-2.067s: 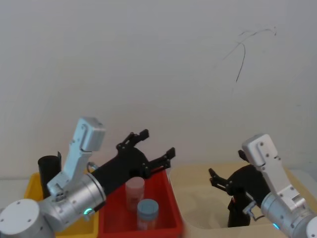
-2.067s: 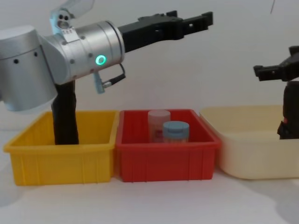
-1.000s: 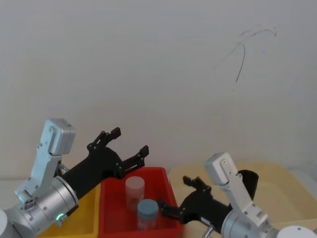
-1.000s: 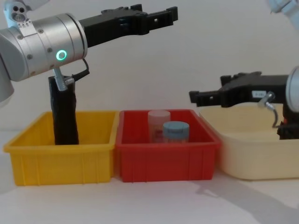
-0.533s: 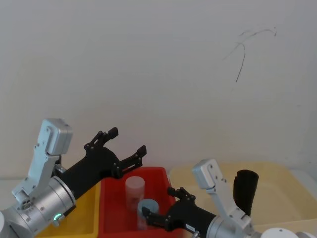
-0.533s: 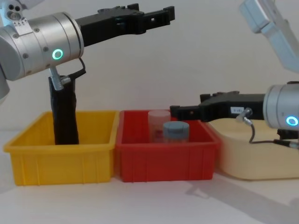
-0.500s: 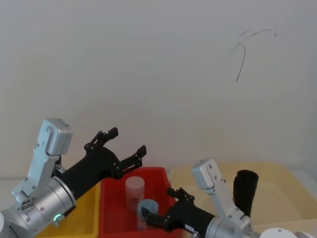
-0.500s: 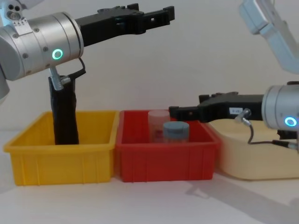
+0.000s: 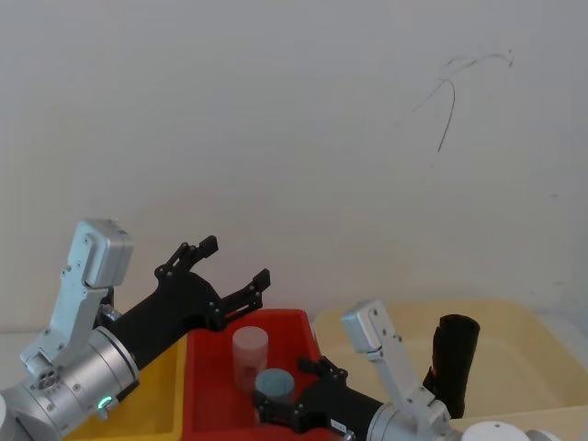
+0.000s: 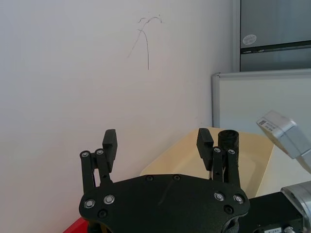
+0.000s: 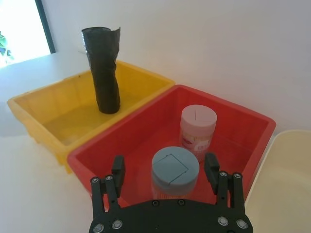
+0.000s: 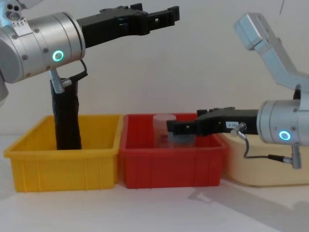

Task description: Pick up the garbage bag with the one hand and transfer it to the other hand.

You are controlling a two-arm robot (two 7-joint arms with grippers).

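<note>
Two silver arms, each ending in a black two-finger end effector.

The left arm (image 12: 43, 46) is a thick, brushed-silver cylinder with small dark screw holes and a green glowing ring, a thin grey cable looping beneath it; its left end effector (image 12: 164, 14) is matte black. The right arm (image 12: 282, 128) is silver with a blue-green ring, a pale grey angular link above, and a thin grey cable; its right end effector (image 12: 176, 128) is black with a small white label. Round silver screws stud both black palms.

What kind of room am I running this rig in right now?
Probably a lab or office test bench: three plastic bins, yellow, red and cream, against a bare white wall, with a whiteboard nearby.
</note>
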